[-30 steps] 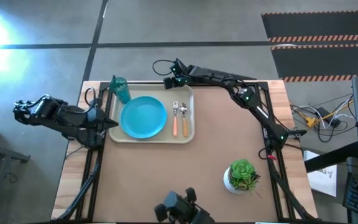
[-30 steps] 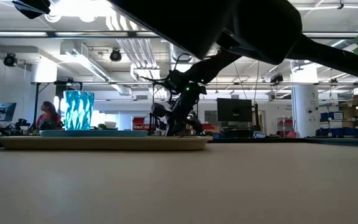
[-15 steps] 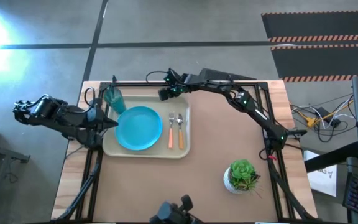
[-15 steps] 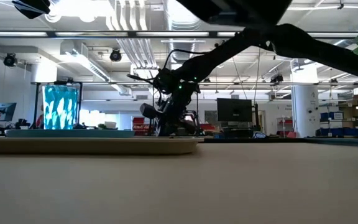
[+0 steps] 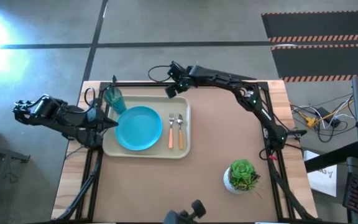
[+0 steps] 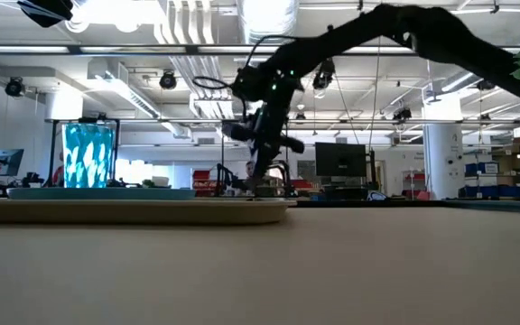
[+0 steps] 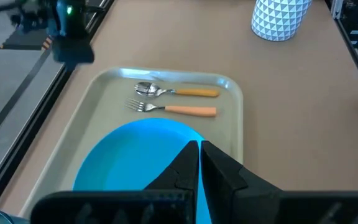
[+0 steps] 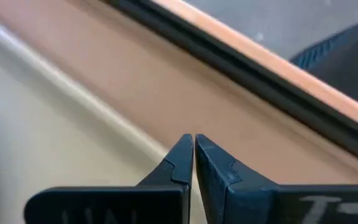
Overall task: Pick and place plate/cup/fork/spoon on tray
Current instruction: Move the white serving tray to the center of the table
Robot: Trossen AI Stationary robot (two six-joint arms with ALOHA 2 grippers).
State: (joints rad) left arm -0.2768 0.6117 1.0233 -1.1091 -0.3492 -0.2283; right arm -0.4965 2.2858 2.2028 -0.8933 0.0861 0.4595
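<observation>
The cream tray (image 5: 185,151) lies at the table's far left. On it are the sky-blue plate (image 5: 139,128), the teal cup (image 5: 114,99) standing at its far left corner, and the fork (image 5: 171,131) and spoon (image 5: 180,131) side by side, handles toward the near edge. My right gripper (image 5: 171,89) is shut and empty above the tray's far right corner; the low view (image 6: 262,135) shows it raised. My left gripper (image 5: 112,122) is shut and empty at the tray's left rim, its fingertips (image 7: 199,149) pointing over the plate (image 7: 135,155).
A green plant in a white patterned pot (image 5: 242,176) stands at the near right. Bare brown table lies between it and the tray. A black frame rail (image 8: 260,74) runs along the far edge behind the right gripper.
My right gripper went down and toward the near-left edge at the tray's far right corner. The tray slid a little toward the near-left edge with everything on it. The gripper has since risen and drawn back toward the far edge. Its fingers stayed shut.
</observation>
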